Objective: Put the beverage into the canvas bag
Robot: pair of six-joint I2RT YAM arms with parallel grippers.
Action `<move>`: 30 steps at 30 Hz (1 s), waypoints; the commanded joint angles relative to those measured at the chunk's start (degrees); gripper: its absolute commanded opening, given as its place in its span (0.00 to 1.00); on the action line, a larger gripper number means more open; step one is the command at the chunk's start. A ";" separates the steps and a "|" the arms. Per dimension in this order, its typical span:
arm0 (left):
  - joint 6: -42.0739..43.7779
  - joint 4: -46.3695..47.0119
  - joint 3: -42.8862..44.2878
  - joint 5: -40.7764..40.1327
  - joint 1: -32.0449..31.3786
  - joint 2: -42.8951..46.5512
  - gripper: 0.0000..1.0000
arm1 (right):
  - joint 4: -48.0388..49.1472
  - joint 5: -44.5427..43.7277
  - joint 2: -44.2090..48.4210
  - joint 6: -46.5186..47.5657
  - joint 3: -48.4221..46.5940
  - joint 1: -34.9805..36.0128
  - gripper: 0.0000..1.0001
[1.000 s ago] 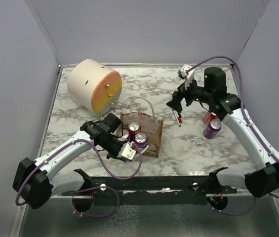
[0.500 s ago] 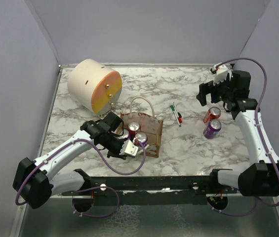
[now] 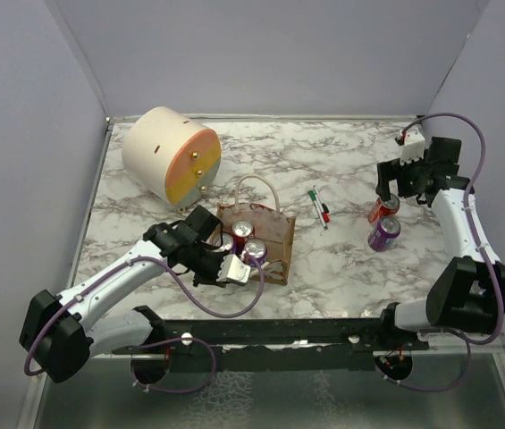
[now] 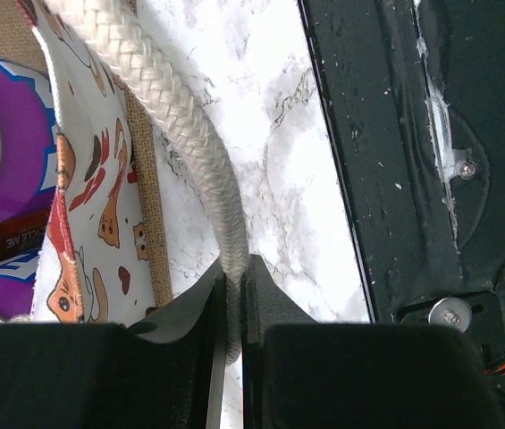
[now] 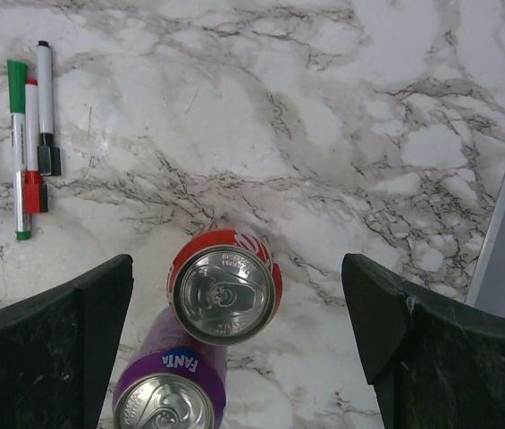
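Marbled white tabletop (image 3: 341, 268) is seen under both pincers. A large cream-and-orange cylinder (image 3: 170, 154) is set well beyond the left pincer (image 4: 232, 279), which is clamped shut on the cream braided rope handle (image 4: 200, 170) of the tan-brown canvas bag (image 3: 274, 243), where cans are already held. The right pincer (image 5: 239, 299) is spread wide directly over an upright red beverage can (image 5: 224, 287), untouched. A purple Fanta can (image 5: 167, 398) is just beside it. Slim markers (image 5: 30, 134) are laid to that pincer's left.
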State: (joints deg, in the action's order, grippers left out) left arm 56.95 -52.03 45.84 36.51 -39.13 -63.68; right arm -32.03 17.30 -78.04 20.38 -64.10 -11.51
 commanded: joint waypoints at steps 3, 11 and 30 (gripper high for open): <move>2.94 2.07 -2.68 1.35 -0.24 2.23 0.01 | -3.14 0.87 -3.96 3.06 0.12 -0.34 1.00; 3.29 2.37 -3.41 1.85 -0.15 2.41 0.01 | -5.09 2.64 -7.90 4.43 0.37 -0.45 0.97; 3.87 1.77 -2.52 4.44 -0.15 3.45 0.02 | -7.17 3.89 -11.33 5.27 -0.98 -0.53 0.63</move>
State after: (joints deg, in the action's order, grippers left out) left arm 59.79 -49.69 42.94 38.50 -39.13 -61.04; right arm -37.54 19.38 -88.84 25.41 -63.57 -11.75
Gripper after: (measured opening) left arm 0.103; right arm 0.705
